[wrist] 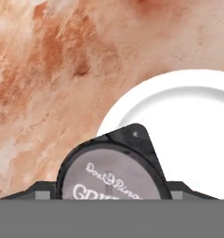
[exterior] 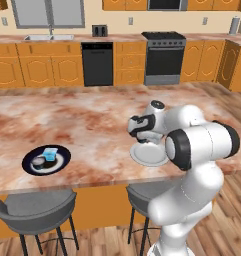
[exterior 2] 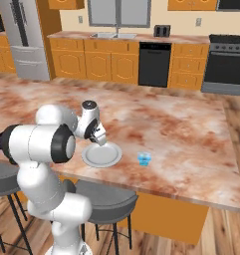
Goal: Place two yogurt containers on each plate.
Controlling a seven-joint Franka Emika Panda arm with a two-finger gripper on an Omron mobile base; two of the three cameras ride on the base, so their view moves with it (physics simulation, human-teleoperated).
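The gripper (wrist: 114,197) was clamped on a dark round yogurt cup (wrist: 114,174), whose pale printed top faced the hand camera, the two fingers standing just outside its rim on either side. The cup had no real long axis; it was round, and seemed to be carried upright with its lid toward the hand.

Just beyond the cup in the hand view lay the light grey plate (wrist: 187,125), its near rim curving out from behind the cup and up to the right, so the cup hung near that rim rather than over the centre. Judging by this, the coming move needed a short shift toward the plate's middle and then a straight descent. In the right base view the gripper (exterior 2: 98,135) hovered at the plate's far rim.

Farther along the counter (exterior 2: 191,134), well apart from the plate to its right, a pale blue cup (exterior 2: 144,159) stood alone. Far to the other side, the dark plate (exterior: 61,162) already carried a pale blue cup (exterior: 50,154) and a small dark one (exterior: 39,161).
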